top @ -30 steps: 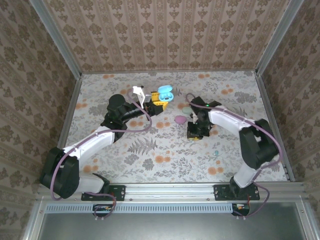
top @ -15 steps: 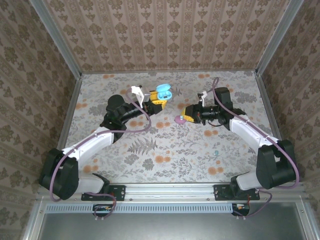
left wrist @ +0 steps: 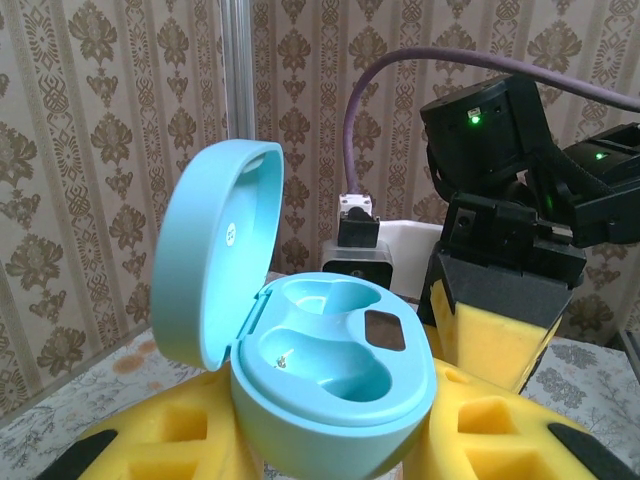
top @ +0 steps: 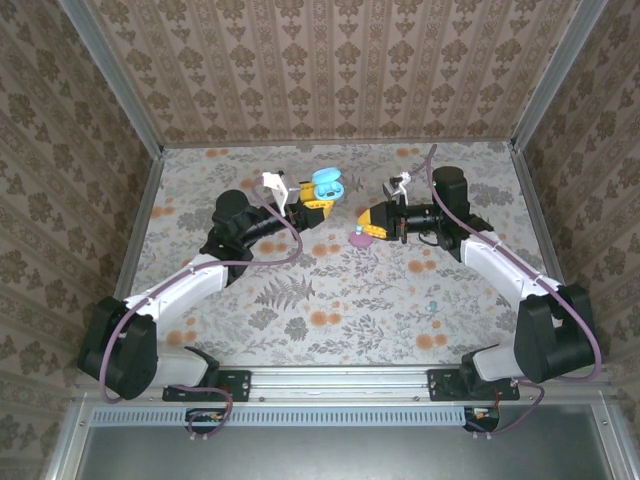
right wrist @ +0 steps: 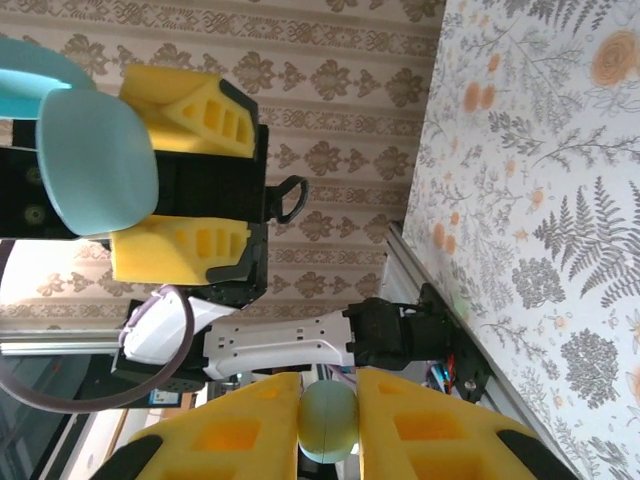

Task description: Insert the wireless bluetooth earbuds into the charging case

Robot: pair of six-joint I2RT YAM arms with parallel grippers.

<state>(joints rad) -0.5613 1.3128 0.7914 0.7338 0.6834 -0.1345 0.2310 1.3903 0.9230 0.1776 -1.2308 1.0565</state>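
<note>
My left gripper (top: 318, 200) is shut on the open light-blue charging case (top: 327, 183), held up above the table's back middle. In the left wrist view the case (left wrist: 335, 365) sits between my yellow fingers (left wrist: 150, 445), its lid (left wrist: 215, 260) tipped back and both wells bare. My right gripper (top: 366, 222) hangs level just right of it, pointing at it, and is shut on a small mint earbud (right wrist: 328, 425) pinched between its yellow pads (right wrist: 240, 430). The right wrist view looks across at the case (right wrist: 95, 165). Another tiny mint earbud (top: 432, 305) lies on the table, front right.
A pink pebble-like case (top: 360, 238) lies on the floral table (top: 300, 320) just under my right gripper. Patterned walls and metal rails (top: 140, 230) close in the table on three sides. My right gripper's yellow fingers (left wrist: 500, 320) stand close to the right of the open case.
My right gripper has risen from the table, swung back and left, and turned level toward the held case. The left gripper and case shifted only slightly.
</note>
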